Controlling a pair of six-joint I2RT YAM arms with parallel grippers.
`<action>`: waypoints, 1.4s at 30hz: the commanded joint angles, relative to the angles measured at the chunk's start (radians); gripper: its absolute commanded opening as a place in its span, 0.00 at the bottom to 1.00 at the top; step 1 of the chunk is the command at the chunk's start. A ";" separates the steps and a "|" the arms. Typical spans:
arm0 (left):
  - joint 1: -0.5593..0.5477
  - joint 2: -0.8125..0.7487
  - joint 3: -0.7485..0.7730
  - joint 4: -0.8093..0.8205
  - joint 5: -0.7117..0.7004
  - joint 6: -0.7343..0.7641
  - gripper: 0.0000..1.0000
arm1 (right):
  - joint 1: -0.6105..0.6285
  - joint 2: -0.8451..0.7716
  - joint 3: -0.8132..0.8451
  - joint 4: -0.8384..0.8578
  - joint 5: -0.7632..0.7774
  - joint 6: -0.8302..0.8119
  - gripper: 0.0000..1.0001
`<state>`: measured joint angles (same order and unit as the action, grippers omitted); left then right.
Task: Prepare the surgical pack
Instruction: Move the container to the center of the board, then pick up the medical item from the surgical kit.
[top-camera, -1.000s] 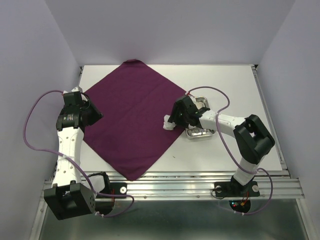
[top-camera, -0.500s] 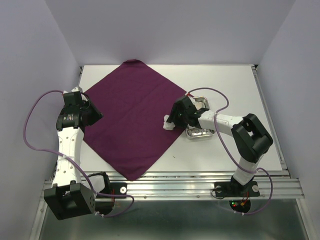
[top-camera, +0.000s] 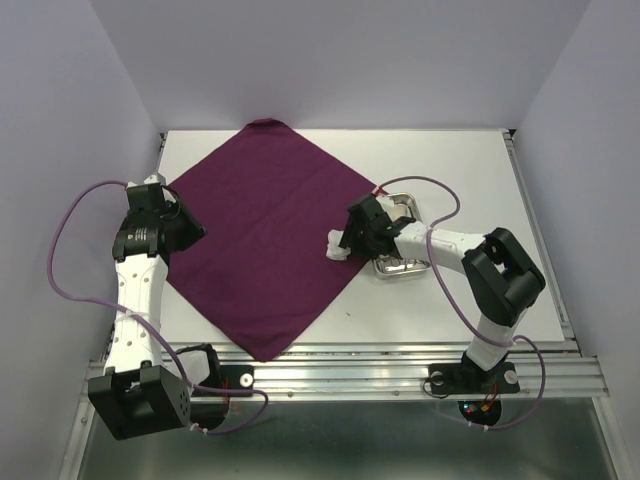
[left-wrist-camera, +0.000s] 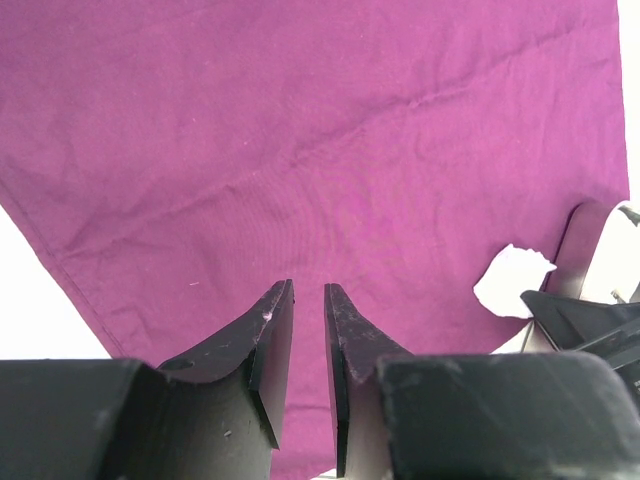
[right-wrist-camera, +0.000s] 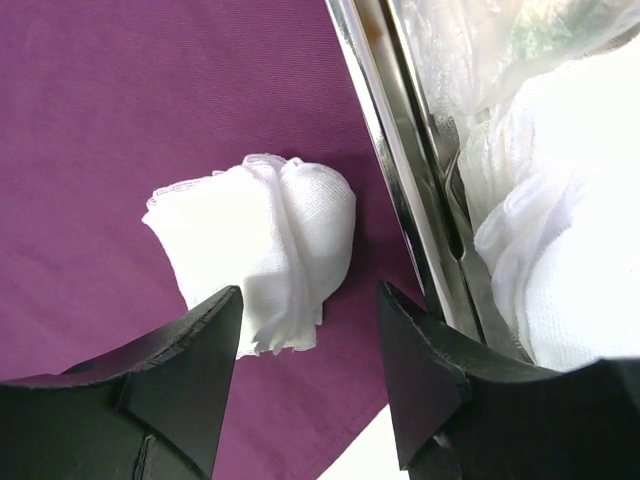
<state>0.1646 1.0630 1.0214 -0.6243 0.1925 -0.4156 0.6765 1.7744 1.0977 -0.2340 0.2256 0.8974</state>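
The dark purple cloth lies flat as a diamond on the table. A crumpled white gauze pad rests on its right corner, beside the steel tray's rim. My right gripper hovers open just behind that pad without touching it. More gauze fills the tray. Over the cloth's left part, my left gripper has its jaws a narrow gap apart with nothing between them. The loose gauze pad also shows at the right of the left wrist view.
The white table carries the cloth and tray; its raised metal edge runs along the right. Purple cables loop from both arms. The cloth's left hem meets bare table.
The right wrist has shifted very slightly near the tray. The gauze pad, the cloth and the left arm have stayed put.
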 joint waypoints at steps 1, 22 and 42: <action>-0.004 -0.012 -0.006 0.023 0.016 0.015 0.30 | 0.009 -0.006 0.050 -0.057 0.119 -0.011 0.62; -0.005 -0.012 -0.003 0.024 0.024 0.011 0.29 | 0.028 -0.023 0.076 -0.057 0.129 -0.068 0.63; -0.005 -0.012 0.000 0.020 0.022 0.017 0.29 | 0.037 0.000 0.054 0.009 0.021 -0.008 0.62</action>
<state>0.1642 1.0630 1.0214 -0.6243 0.2073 -0.4156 0.7067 1.7756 1.1519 -0.2707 0.2497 0.8692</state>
